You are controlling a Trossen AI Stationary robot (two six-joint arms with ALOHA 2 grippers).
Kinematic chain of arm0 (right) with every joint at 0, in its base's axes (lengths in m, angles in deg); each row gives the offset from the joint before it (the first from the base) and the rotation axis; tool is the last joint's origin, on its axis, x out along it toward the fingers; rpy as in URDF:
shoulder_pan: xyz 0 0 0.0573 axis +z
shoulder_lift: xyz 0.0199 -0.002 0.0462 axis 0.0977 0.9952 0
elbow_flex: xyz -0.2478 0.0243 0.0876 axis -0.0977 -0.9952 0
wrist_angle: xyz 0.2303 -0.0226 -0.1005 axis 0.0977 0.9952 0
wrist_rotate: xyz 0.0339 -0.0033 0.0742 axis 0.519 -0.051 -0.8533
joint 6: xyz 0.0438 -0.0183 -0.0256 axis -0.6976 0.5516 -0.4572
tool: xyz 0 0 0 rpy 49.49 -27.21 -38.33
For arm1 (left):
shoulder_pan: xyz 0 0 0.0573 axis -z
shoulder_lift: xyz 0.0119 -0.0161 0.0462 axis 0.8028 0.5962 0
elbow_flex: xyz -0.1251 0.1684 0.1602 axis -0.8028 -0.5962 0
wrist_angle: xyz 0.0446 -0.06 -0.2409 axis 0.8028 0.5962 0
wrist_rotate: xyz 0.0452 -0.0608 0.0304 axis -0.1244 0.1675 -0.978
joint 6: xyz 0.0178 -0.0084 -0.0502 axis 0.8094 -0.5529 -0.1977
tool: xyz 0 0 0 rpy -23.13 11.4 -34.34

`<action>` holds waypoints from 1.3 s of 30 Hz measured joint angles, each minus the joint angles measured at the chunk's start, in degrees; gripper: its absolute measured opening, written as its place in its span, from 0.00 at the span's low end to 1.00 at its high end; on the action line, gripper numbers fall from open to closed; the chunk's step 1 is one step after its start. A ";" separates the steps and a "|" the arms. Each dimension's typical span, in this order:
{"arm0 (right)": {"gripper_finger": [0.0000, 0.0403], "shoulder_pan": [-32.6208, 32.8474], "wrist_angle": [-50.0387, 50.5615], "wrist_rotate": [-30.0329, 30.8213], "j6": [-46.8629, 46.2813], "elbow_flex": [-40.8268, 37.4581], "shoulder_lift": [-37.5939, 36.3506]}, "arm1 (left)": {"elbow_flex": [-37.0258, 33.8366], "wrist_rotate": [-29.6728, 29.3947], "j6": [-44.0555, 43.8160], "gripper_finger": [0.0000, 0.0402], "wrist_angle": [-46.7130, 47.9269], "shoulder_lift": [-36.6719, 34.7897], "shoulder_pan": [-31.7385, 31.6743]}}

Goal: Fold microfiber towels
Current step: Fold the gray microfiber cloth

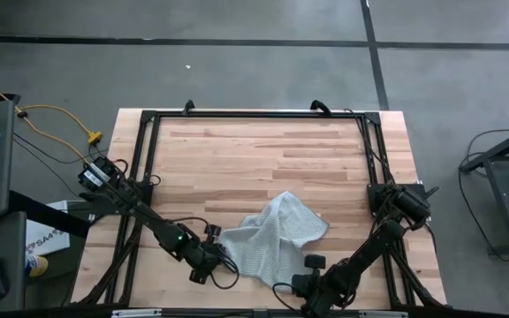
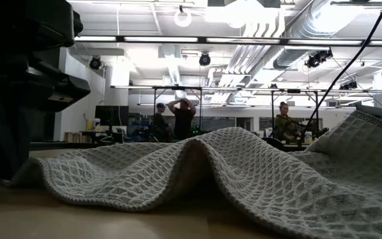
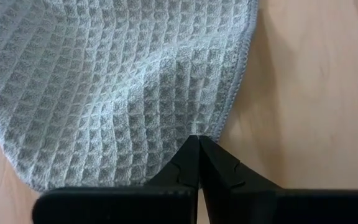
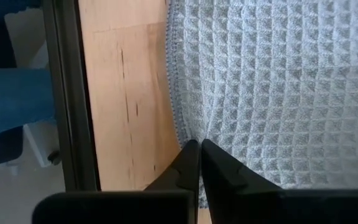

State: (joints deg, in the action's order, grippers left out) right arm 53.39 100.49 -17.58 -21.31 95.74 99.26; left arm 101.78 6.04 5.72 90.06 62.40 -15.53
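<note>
I have the towel (image 1: 272, 237) lying crumpled near the front middle of the table (image 1: 263, 150), between my two grippers. From above its long axis runs diagonally, from the front-left, by the left gripper (image 1: 212, 256), up toward the back-right, where a rounded corner points at the right arm's base. It is not flat: a fold crosses it, and in the low view it rises in a soft hump at the middle and climbs again at the picture's right.

The cloth is pale grey-blue with a raised waffle grid and a stitched hem along the edge, clear in both wrist views.

My left gripper sits at the towel's front-left edge. Its fingers (image 3: 188, 165) are closed tip to tip, right at the hem; whether any cloth is pinched between them I cannot tell. My right gripper (image 1: 312, 269) is at the front edge of the towel, toward the right. Its fingers (image 4: 191, 163) are likewise closed together at the hem, and again I cannot tell if cloth is caught.

A white box (image 1: 44, 238) with dark print lies left of the table; I cannot read it.
</note>
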 joint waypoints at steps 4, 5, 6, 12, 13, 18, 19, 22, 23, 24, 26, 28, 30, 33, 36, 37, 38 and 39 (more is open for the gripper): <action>0.01 0.82 0.48 5.71 -0.17 -0.18 -0.88 | 0.54 -1.48 0.03 0.00 1.90 -0.73 0.00; 0.01 0.80 0.78 7.38 -0.59 -0.23 -1.22 | 0.78 -2.17 -0.05 0.00 2.88 -0.84 0.00; 0.01 0.91 1.35 9.03 -1.28 -0.30 -1.67 | 0.88 -3.27 -0.18 0.00 3.72 -1.07 0.02; 0.01 0.89 5.93 16.14 -4.26 -0.16 -3.43 | 1.18 -7.76 -1.49 0.00 6.44 -3.61 0.02; 0.01 0.83 6.74 16.76 -4.29 -0.17 -3.43 | 1.18 -8.62 -1.50 0.00 6.53 -3.97 0.02; 0.01 -0.41 10.60 20.25 -5.84 -0.15 -3.69 | 1.38 -11.53 -2.42 0.00 8.66 -6.48 0.02; 0.01 -0.55 11.61 21.55 -6.06 -0.15 -3.78 | 1.38 -12.34 -3.02 0.00 9.72 -7.03 0.02; 0.01 -0.79 14.26 25.43 -6.98 -0.12 -4.62 | 1.38 -14.21 -4.12 0.00 11.22 -8.64 0.02; 0.01 -1.00 15.27 26.74 -7.05 -0.12 -4.99 | 1.38 -15.09 -4.47 0.00 12.21 -9.16 0.02; 0.01 -1.11 16.26 27.86 -7.07 -0.12 -5.33 | 1.38 -15.39 -4.52 0.00 12.71 -9.70 0.02; 0.01 -1.68 18.17 30.52 -7.30 -0.12 -6.27 | 1.38 -16.73 -4.54 0.00 13.28 -10.68 0.00; 0.01 -2.47 19.88 33.17 -7.38 -0.04 -7.10 | 1.38 -18.50 -4.56 0.00 14.45 -11.79 0.02; 0.01 -3.13 21.88 35.42 -7.37 -0.04 -7.65 | 1.38 -21.06 -4.70 0.00 15.54 -13.01 0.02; 0.01 -4.68 24.88 37.07 -7.48 -0.04 -8.82 | 1.38 -24.32 -4.98 0.00 16.72 -15.29 0.00; 0.01 -6.31 28.01 38.55 -7.86 -0.04 -10.02 | 1.40 -27.42 -5.14 0.00 18.11 -17.85 0.00; 0.01 -6.81 29.17 39.76 -8.53 -0.04 -10.55 | 1.40 -28.47 -5.15 0.00 18.25 -18.70 0.00; 0.01 -7.29 30.08 41.04 -8.98 -0.04 -10.97 | 1.40 -29.65 -5.17 0.00 19.07 -19.64 0.00; 0.01 -7.83 31.04 42.09 -9.32 -0.03 -11.34 | 1.40 -30.41 -5.18 0.00 19.87 -20.61 0.00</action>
State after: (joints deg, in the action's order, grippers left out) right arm 45.56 131.53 24.51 -30.63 95.71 87.92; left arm 103.18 -24.37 0.54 109.93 41.78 -15.53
